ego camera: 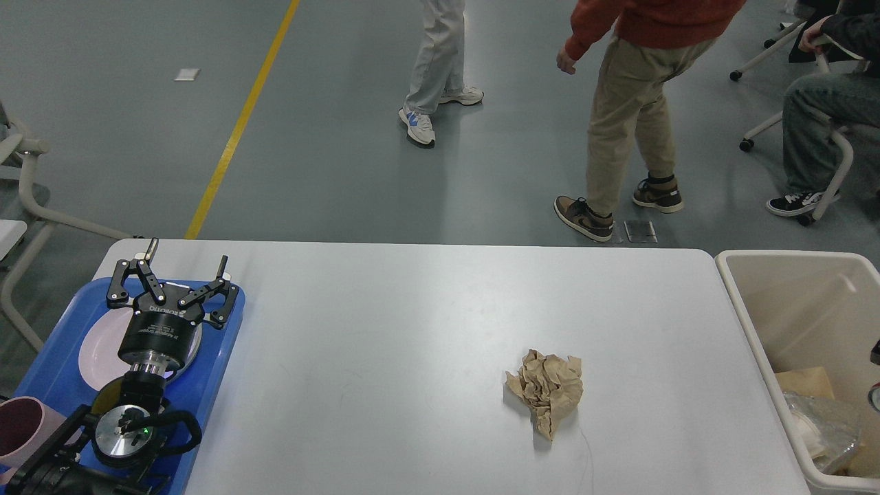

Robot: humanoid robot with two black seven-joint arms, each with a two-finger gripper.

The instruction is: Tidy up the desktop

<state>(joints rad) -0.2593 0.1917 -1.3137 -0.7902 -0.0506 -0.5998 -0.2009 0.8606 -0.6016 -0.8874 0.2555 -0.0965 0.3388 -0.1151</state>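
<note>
- Your left gripper (184, 265), black with two linked fingers, stands spread wide at about nine o'clock in the head view, with nothing between the fingers.
- Beneath it you see a pale pink round plate (93, 354) lying in a blue plastic tray (220, 350) with a raised rim; the gripper's body covers part of the plate.
- At about eight o'clock, on the near end of that tray, a pink cup with a dark maroon inside (20, 430) shows beside your left arm.
- The tray rests on the left end of the large white rectangular desktop (412, 330), which fills the lower half of the view, its rounded far corners at about nine and three o'clock.
- A crumpled ball of brown paper (548, 388) lies on the desktop at about five o'clock, well apart from the left gripper.
- Just past the desktop's right edge, at about four o'clock, a cream plastic bin (756, 344) holds brown paper and clear plastic scraps.
- Only a dark sliver shows at the right edge; your right gripper is out of sight.
</note>
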